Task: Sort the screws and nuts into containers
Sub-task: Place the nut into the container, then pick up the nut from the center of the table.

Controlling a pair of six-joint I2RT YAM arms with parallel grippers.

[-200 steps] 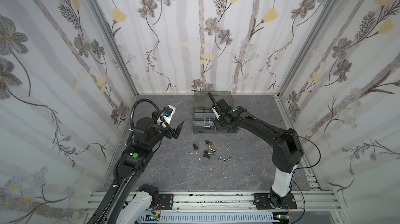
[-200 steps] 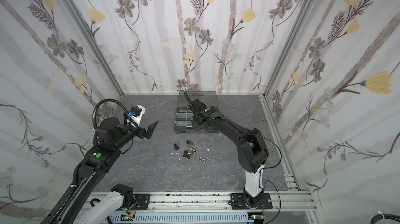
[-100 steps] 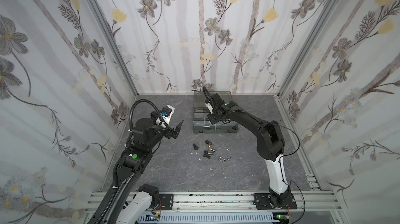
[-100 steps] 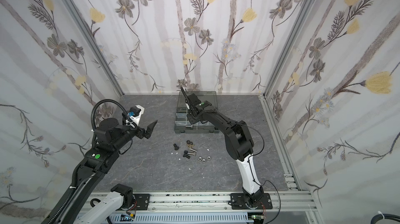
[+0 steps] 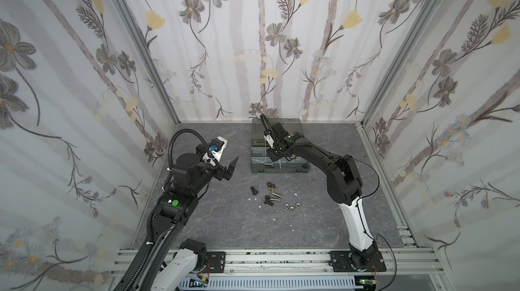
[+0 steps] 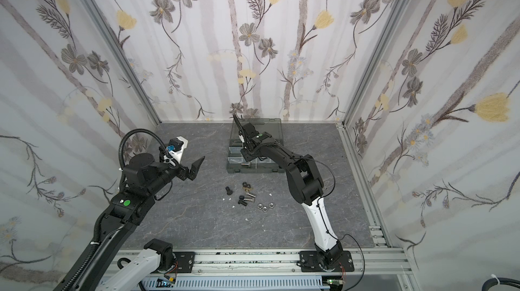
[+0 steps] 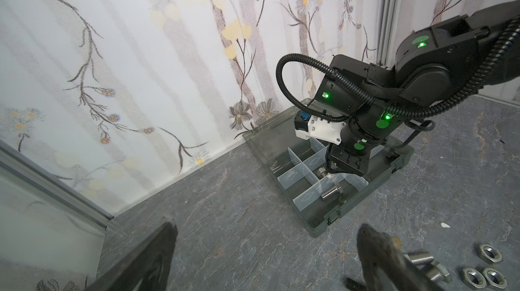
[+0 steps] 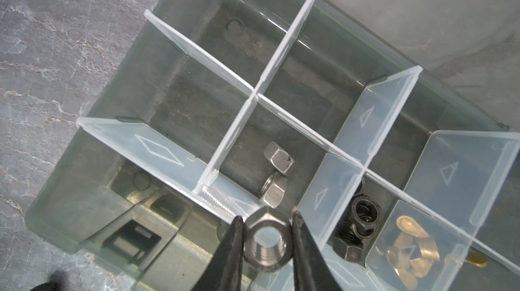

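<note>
Jaws of right gripper [image 8: 266, 216]: clamped on nut [image 8: 266, 243], over case [image 8: 64, 196].
Jaws of left gripper [image 7: 267, 229]: spread wide, empty.
Nut: silver, hexagonal, threaded bore seen end-on.

I work in a robot lab cell: flower-papered walls [image 5: 253, 50] on aluminium posts [image 5: 145, 50] box in my grey desk [image 5: 225, 224] and mounting rail [image 5: 281, 261].
</note>
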